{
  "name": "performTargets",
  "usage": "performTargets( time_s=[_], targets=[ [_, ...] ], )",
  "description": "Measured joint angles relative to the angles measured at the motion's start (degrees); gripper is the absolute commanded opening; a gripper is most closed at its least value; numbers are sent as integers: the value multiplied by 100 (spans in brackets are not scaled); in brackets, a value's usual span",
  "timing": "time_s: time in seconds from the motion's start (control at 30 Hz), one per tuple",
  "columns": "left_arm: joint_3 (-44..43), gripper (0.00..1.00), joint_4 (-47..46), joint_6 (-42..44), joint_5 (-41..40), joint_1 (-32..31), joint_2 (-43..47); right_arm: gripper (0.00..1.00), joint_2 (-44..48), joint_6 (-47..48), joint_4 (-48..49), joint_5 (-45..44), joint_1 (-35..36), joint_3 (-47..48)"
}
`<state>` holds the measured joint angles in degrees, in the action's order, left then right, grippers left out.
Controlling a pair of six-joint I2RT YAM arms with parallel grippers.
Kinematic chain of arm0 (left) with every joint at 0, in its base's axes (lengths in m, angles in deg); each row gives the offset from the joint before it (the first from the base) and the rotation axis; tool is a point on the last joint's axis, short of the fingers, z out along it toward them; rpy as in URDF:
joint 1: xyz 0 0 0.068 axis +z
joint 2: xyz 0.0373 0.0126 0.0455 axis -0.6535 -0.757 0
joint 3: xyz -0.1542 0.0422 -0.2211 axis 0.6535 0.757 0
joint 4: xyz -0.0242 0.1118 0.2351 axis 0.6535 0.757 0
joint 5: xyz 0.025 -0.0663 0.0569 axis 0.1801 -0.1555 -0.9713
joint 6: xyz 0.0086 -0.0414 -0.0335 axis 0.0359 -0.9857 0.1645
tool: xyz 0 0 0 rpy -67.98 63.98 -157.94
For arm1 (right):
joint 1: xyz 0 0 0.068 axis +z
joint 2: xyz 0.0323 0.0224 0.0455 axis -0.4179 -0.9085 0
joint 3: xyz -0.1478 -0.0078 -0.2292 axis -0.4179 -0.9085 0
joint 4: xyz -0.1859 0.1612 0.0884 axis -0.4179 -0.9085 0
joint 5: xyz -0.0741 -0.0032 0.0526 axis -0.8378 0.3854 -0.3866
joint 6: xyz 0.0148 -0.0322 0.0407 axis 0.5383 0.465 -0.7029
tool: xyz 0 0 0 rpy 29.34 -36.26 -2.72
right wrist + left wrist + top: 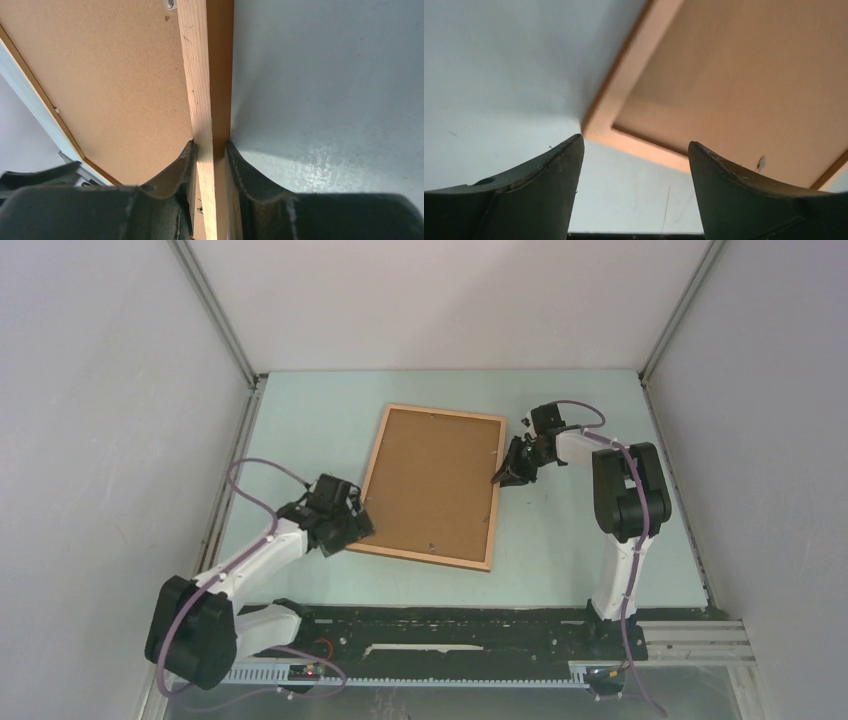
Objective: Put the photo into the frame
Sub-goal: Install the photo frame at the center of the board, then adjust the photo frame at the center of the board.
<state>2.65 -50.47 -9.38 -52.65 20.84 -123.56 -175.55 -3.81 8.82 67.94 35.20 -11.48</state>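
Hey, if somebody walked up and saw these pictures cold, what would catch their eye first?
The frame lies back up in the middle of the pale green table, its brown backing board filling it. The right gripper is clamped on the frame's right rail. The left gripper sits wide open at the near left corner, holding nothing.
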Motion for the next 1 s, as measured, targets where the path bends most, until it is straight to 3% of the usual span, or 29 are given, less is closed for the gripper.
performTargets(
  time_s=[0.27, 0.43, 0.6, 0.8, 1.0],
  targets=[
    [861, 78, -356, -2098, 238, -1593, 625, 17, 0, 0, 0, -2, 0, 0],
    [986, 79, -1110, -2747, 269, -1937, 463, 15, 0, 0, -2, -4, 0, 0],
    [682, 80, -1427, -2776, 354, -1941, -391, 13, 0, -2, -2, -9, 2, -2],
    [24, 81, -1180, -2310, 610, -1738, -1132, 12, 46, -22, 79, -35, -13, -79],
    [-286, 81, -1123, -1692, 758, -1130, -1456, 12, 846, -234, 603, -575, 184, -1123]
  ],
)
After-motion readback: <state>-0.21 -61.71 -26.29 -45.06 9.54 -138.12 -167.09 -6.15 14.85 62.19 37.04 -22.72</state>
